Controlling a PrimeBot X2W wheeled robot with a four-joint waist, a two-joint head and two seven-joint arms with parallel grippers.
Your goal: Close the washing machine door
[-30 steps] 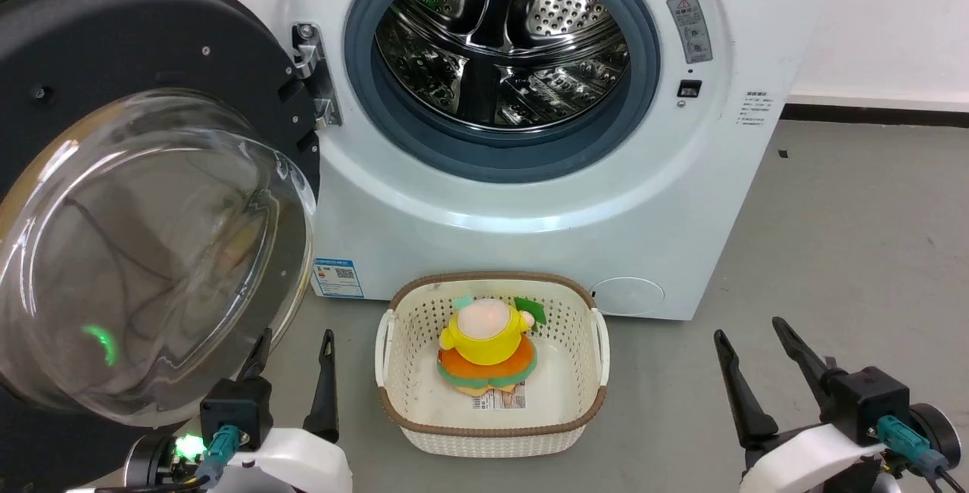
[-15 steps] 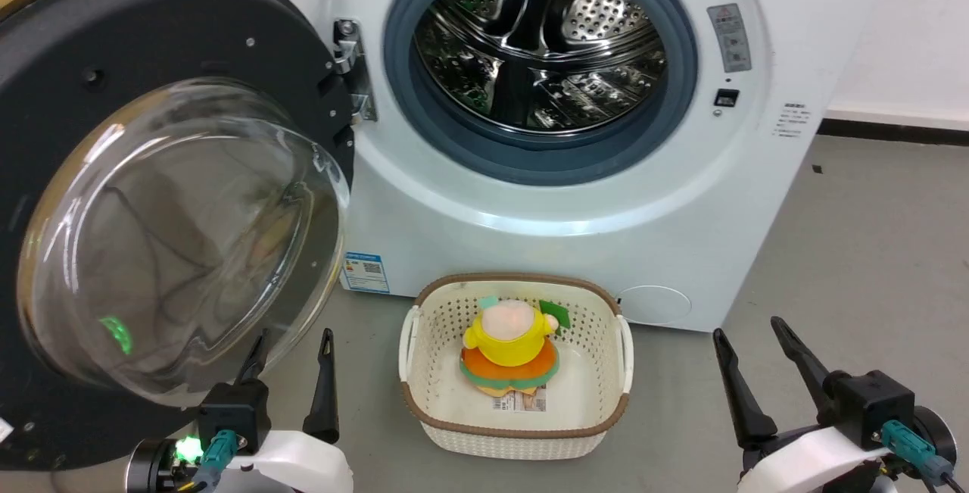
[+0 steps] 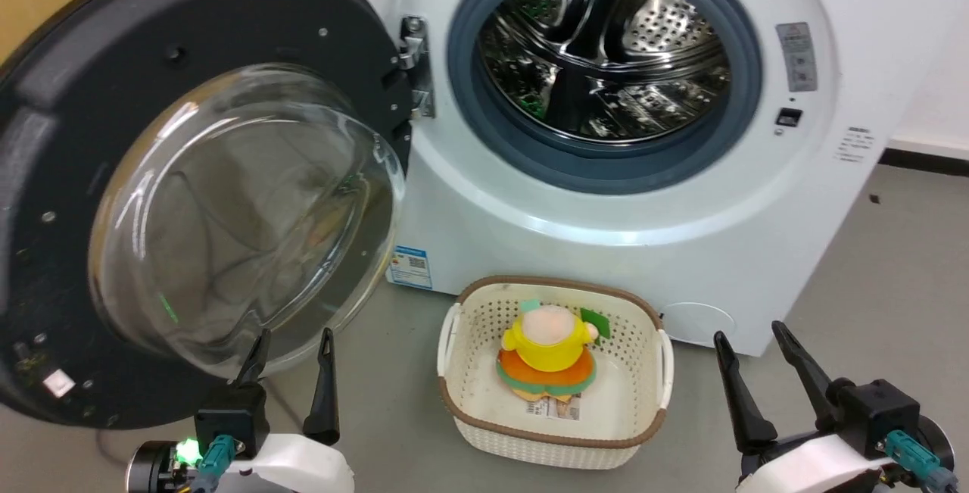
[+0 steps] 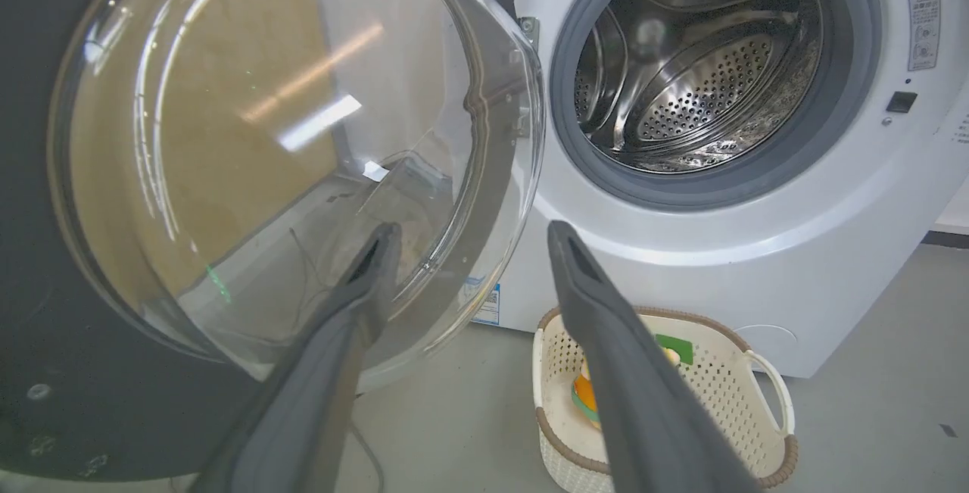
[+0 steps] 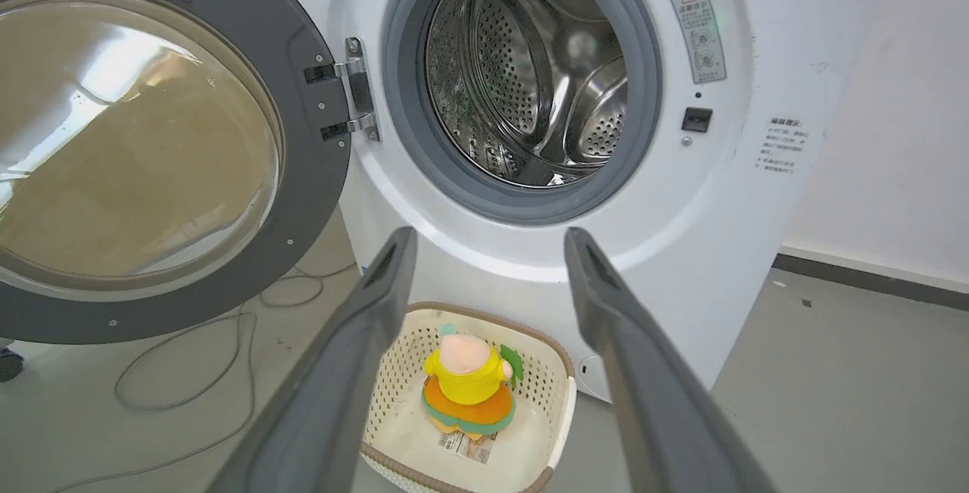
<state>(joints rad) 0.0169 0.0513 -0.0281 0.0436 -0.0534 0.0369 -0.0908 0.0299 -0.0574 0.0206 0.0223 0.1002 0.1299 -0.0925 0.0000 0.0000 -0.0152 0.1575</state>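
The door (image 3: 189,198) is hanging wide open on its hinge at the washing machine's (image 3: 606,251) left, I am holding my left tool (image 3: 295,334) spread and empty below its glass, a basket (image 3: 454,410) is sitting in front, and my right tool (image 3: 747,330) is hovering spread and empty.

A laundry corner (more test room than home): a white washer (image 3: 575,251) on bare grey floor (image 3: 893,266), loose cable (image 5: 224,368) beside it.
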